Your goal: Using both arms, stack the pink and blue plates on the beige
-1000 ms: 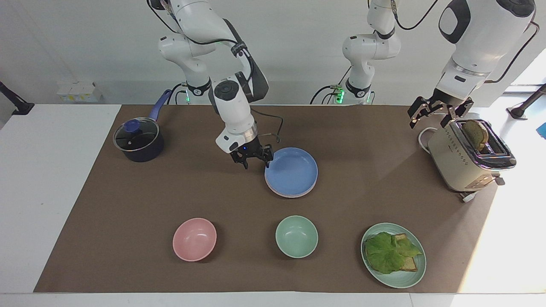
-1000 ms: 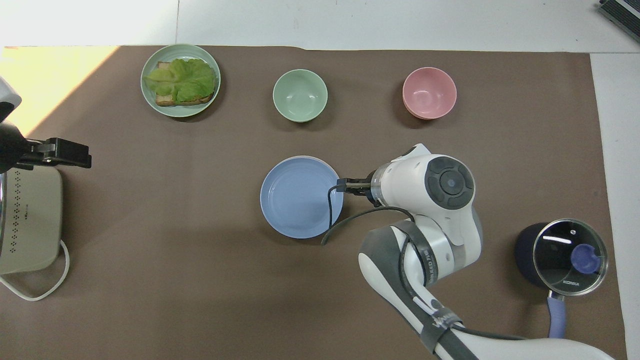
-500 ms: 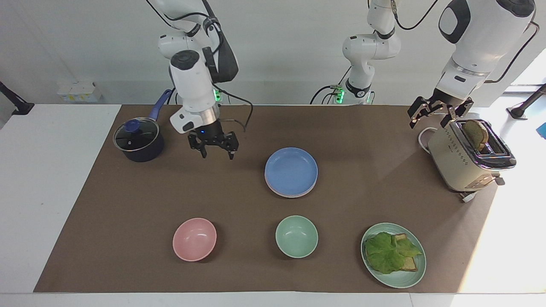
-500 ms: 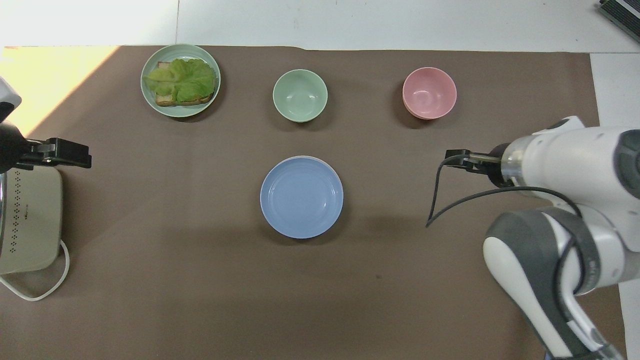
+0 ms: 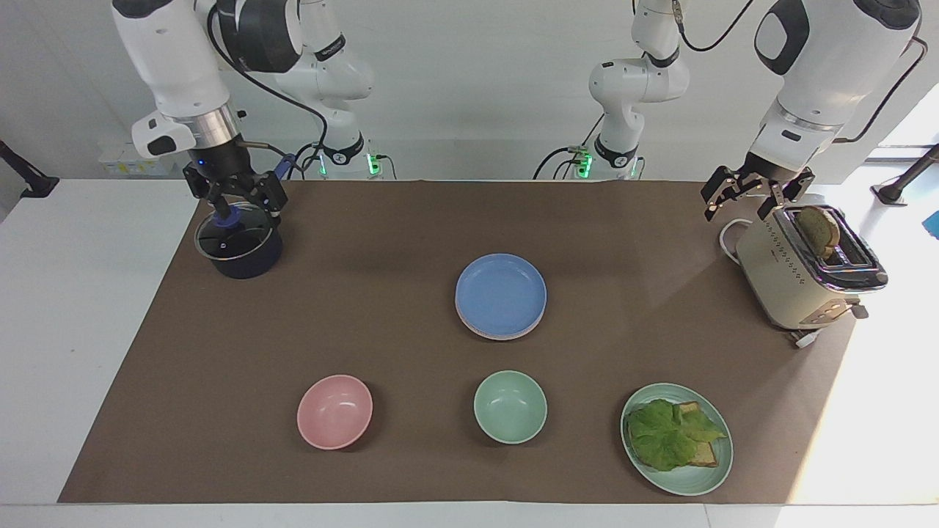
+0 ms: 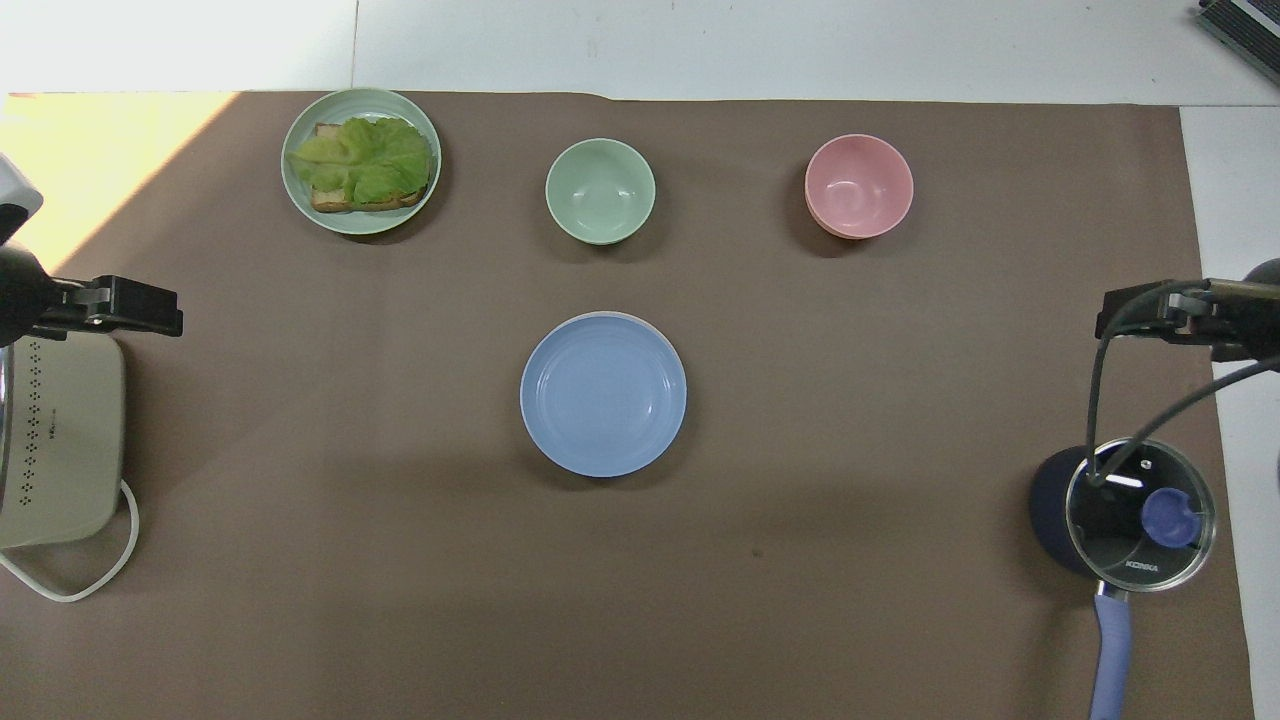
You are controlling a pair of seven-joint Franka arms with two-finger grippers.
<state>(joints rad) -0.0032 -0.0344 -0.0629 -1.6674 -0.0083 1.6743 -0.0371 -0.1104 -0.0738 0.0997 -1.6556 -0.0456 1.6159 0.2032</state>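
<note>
blue plate [image 5: 501, 292]: medium blue | pink bowl [image 5: 334, 411]: pale pink | mat [image 5: 367, 330]: brown | toaster [image 5: 799, 275]: cream

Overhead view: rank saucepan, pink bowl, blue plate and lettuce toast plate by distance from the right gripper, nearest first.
From the right gripper, at the right arm's end:
1. Saucepan, same end, nearest the robots.
2. Pink bowl, farther from the robots.
3. Blue plate, mid-table, atop the stack.
4. Lettuce toast plate, toward the left arm's end.
</note>
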